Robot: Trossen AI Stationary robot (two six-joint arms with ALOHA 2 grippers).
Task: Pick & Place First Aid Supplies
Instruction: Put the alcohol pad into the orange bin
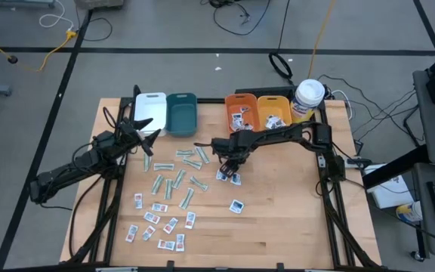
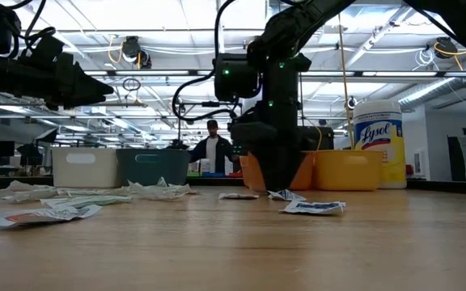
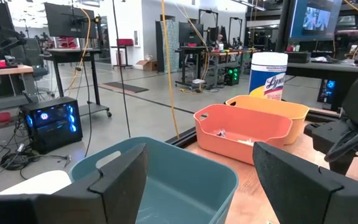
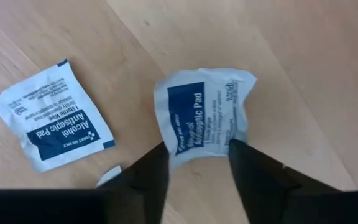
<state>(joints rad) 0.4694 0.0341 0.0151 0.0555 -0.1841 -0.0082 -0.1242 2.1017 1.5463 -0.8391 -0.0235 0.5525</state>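
First aid supplies lie scattered on the wooden table: pale-green strips (image 1: 178, 174), small white packets with red print (image 1: 157, 223) and white packets with blue print (image 1: 236, 205). My right gripper (image 4: 197, 149) points down at the table's middle (image 1: 229, 172), its fingers closed in on one blue-print alcohol pad packet (image 4: 204, 115). A second such packet (image 4: 55, 115) lies flat beside it. My left gripper (image 3: 197, 180) hovers open and level over the table's far left (image 1: 143, 128), facing the teal bin (image 3: 166, 186). My right gripper pinches the blue-print packet by its two side edges at the near end (image 4: 185, 152) between the two fingers. They come from above, pointing down. The packet is buckled upward between the fingertips, and its far part (image 4: 229, 87) lies at the table top.
Along the far edge stand a white bin (image 1: 150, 109), a teal bin (image 1: 181, 113), an orange bin (image 1: 241, 112) and a yellow bin (image 1: 273, 110), both holding some packets, and a white wipes canister (image 1: 308, 97). The table's near right part is bare wood (image 1: 293, 219).
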